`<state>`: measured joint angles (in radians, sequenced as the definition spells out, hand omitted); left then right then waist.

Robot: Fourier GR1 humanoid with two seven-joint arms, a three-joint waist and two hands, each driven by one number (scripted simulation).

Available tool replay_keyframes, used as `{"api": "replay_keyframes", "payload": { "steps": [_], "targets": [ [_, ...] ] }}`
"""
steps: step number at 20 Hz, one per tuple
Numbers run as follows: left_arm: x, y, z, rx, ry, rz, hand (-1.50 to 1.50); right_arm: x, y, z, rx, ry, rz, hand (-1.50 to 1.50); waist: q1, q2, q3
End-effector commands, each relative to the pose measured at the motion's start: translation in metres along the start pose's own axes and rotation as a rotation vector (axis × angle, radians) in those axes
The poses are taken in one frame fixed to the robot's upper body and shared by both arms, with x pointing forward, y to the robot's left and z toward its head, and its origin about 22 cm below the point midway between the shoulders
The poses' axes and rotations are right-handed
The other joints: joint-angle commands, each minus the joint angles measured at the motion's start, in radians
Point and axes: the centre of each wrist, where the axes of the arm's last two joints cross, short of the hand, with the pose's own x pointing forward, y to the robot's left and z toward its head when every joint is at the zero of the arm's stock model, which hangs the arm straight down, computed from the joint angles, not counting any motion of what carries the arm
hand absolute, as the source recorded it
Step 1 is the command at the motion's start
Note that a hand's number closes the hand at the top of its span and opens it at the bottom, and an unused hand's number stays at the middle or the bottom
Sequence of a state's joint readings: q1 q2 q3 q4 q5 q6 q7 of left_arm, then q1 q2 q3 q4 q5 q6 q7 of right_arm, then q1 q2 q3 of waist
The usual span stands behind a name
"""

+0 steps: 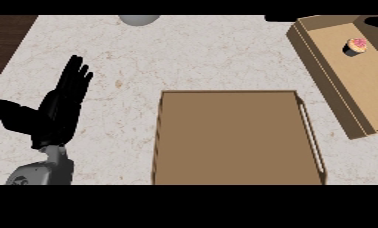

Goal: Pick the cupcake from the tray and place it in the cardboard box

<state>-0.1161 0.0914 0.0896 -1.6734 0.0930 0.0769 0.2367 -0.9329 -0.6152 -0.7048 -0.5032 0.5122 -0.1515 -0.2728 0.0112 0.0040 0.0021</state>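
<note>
The cupcake, with pink frosting and a dark wrapper, stands upright inside the long cardboard box at the far right of the counter. A wide brown tray with a raised rim lies in the middle near the front, with nothing on it. My left hand shows at the left, open with its fingers straight and pointing up, well apart from the tray and the box. It holds nothing. My right hand shows only in part, at the right edge.
A grey rounded object sits at the counter's back edge. The counter top is pale speckled stone. Dark wood borders it at the far left. The box's right side runs out of view.
</note>
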Motion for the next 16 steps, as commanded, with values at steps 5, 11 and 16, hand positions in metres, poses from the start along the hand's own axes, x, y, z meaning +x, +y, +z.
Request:
{"api": "replay_keyframes", "payload": {
  "steps": [5, 11, 16],
  "targets": [
    [0.011, -0.008, 0.007, -0.018, 0.014, 0.005, 0.0, -0.038, -0.05, 0.01, -0.117, 0.015, -0.204, -1.5, 0.005, 0.001, 0.0],
    [-0.018, 0.002, 0.002, 0.012, 0.0, -0.007, 0.0, -0.046, -0.074, 0.014, -0.149, 0.012, -0.221, -1.5, -0.003, -0.001, -0.002],
    [-0.002, 0.016, -0.008, 0.018, -0.007, -0.011, 0.0, -0.071, -0.104, 0.028, -0.154, -0.01, -0.214, -1.5, 0.005, 0.003, -0.001]
  ]
}}
